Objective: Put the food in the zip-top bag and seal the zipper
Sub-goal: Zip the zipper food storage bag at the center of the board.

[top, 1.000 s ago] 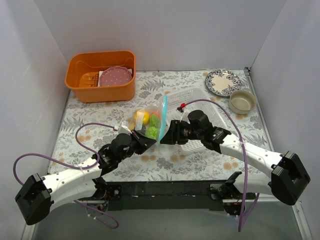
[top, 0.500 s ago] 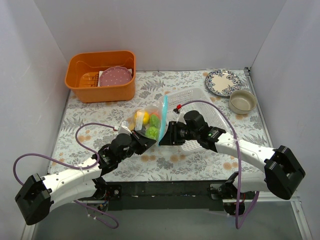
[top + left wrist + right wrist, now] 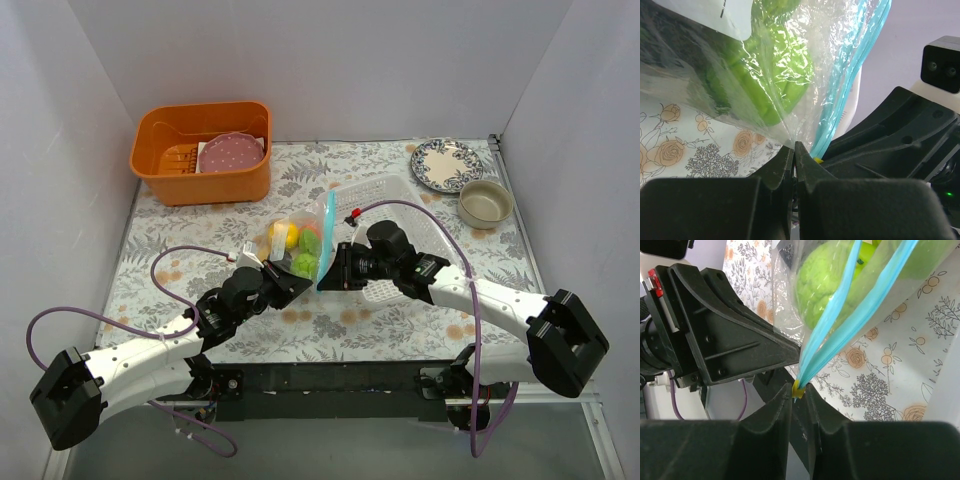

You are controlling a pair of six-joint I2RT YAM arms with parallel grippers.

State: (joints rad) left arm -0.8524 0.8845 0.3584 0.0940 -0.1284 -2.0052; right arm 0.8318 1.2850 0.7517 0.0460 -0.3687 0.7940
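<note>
Status: zip-top bag (image 3: 300, 245) stood on edge mid-table on the floral cloth (image 3: 180, 235), just left of the white mesh basket (image 3: 400, 205), held at its near lower corner by the left arm. On that corner the left gripper (image 3: 794, 150) was pinched fully closed on the clear film, right beside the zipper (image 3: 326, 235); no gap showed between its fingers in the left wrist view. Opposite it the right gripper (image 3: 799, 390) was still closing on the zipper's end, a small yellow tab showing at the fingertips. In the right wrist view the two teal tracks met at the pinch and ran apart higher up, so the mouth was not closed along that stretch. Inside the bag sat the food (image 3: 297, 250): green pieces low by the grippers, yellow and orange ones further back; other pieces could not be told apart through the crinkled film. White label (image 3: 695, 17) showed on the bag's side. Teal mouth edge faced the basket. Orange tub (image 3: 200, 150) with a pink plate (image 3: 230, 153) sat far left, patterned plate (image 3: 445, 163) and beige bowl (image 3: 485, 202) far right, all well apart from the bag
</note>
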